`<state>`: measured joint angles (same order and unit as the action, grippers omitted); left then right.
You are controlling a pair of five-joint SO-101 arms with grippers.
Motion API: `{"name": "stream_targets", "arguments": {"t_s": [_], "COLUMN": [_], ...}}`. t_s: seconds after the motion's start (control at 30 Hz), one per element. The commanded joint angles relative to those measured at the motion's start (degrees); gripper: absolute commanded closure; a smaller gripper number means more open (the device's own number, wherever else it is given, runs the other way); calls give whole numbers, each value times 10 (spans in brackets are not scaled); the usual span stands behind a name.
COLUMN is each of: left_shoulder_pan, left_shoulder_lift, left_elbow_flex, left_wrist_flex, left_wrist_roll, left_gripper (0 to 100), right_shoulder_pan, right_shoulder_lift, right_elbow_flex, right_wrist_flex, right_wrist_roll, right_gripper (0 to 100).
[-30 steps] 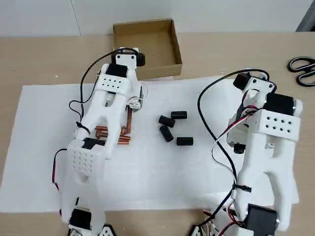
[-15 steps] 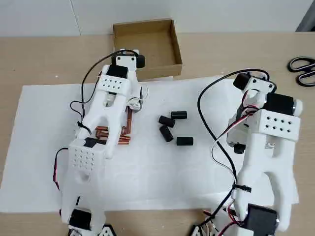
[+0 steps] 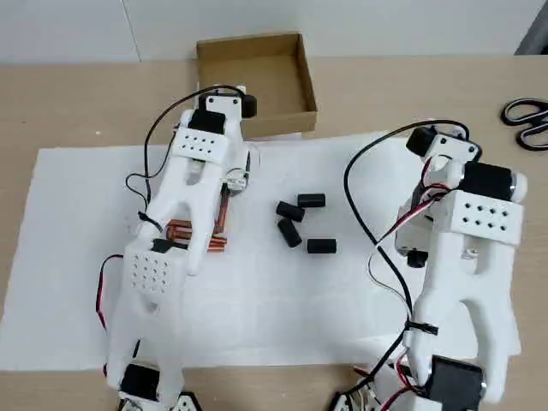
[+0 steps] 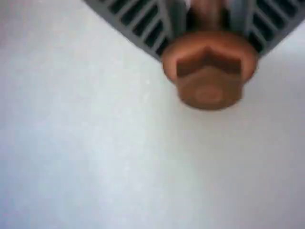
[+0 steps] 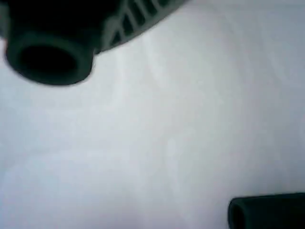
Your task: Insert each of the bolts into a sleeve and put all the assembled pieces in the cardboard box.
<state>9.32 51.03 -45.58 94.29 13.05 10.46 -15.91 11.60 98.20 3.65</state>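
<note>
My left gripper is shut on a copper bolt, just beyond a pile of copper bolts on the white sheet. In the left wrist view the bolt's hex head sticks out from between the grey fingers, above the sheet. My right gripper is shut on a black sleeve whose open end faces the camera. In the high view that gripper sits under its arm at the sheet's right side. Several loose black sleeves lie mid-sheet. The cardboard box stands at the back.
A white paper sheet covers most of the wooden table. Black scissors lie at the far right edge. Another loose sleeve lies near my right gripper. Cables loop off both arms.
The left arm has shifted slightly to the right with the bolt in its gripper. The right arm has kept still.
</note>
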Motion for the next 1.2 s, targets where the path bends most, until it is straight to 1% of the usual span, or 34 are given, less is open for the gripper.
{"name": "stream_targets", "arguments": {"t_s": [0.0, 0.1, 0.23, 0.37, 0.57, 0.7, 0.83, 0.97, 1.07, 1.17], "left_shoulder_pan": [-1, -1, -1, 8, 47, 62, 68, 63, 67, 73], "left_shoulder_lift": [-10, -11, -19, -75, -157, -220, -271, -323, -369, -424], "left_elbow_flex": [-36, -71, -94, -94, -94, -96, -94, -93, -83, -35], "left_wrist_flex": [34, 62, 62, 62, 62, 62, 62, 62, 62, 62], "left_wrist_roll": [-5, -5, -3, -5, -6, -6, -6, -6, -6, -4], "left_gripper": [994, 994, 994, 994, 994, 994, 994, 994, 994, 994], "right_shoulder_pan": [2, 2, 2, 2, 0, -23, -47, -91, -114, -118], "right_shoulder_lift": [-19, -22, -22, -23, -24, -29, -102, -184, -240, -297], "right_elbow_flex": [-2, -2, -2, -4, -6, -24, -47, -43, -12, 40], "right_wrist_flex": [2, 2, 3, 5, 6, 7, 4, 4, 3, 1], "right_wrist_roll": [4, 5, 18, 20, 18, 18, 18, 18, 18, 17], "right_gripper": [995, 995, 995, 995, 995, 995, 995, 995, 996, 996]}}
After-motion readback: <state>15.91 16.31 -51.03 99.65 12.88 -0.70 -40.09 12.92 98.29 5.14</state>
